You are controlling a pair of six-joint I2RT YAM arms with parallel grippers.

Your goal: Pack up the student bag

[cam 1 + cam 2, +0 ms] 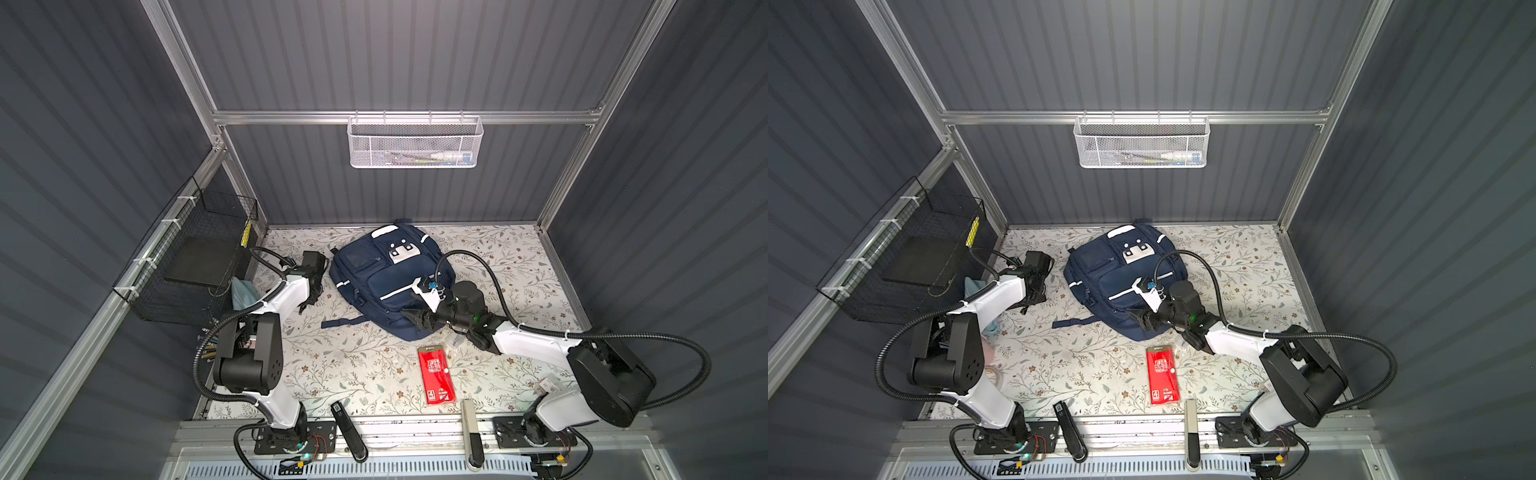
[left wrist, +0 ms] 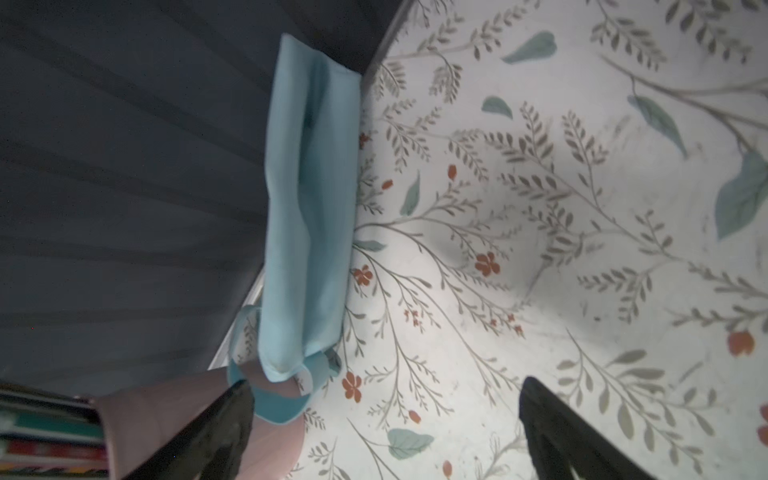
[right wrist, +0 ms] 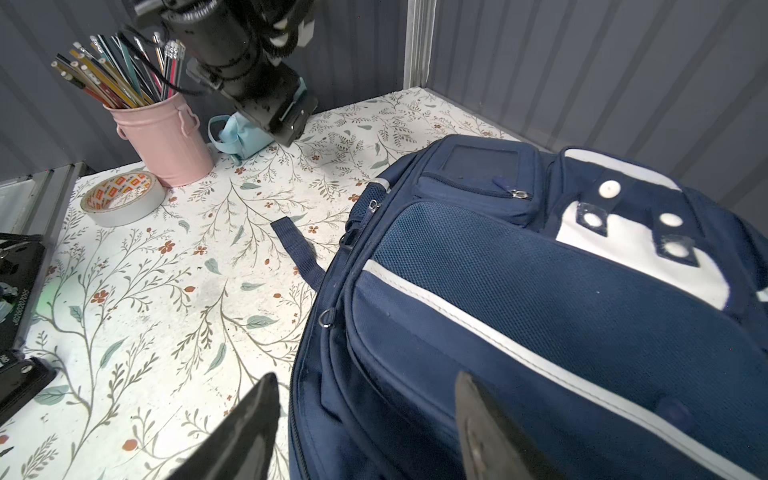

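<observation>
The student bag is a navy backpack with white stripes and patches. It lies front-up at the back middle of the floral table in both top views, and it fills the lower right of the right wrist view. My right gripper is open at the bag's near corner. One finger is over the cloth and one over the bag, with the zip seam between them and nothing gripped. My left gripper hangs wide open and empty left of the bag.
A light-blue pouch leans on the left wall beside a pink cup of pencils and a tape roll. A red packet lies near the front. A black wire basket and a white mesh basket hang on the walls.
</observation>
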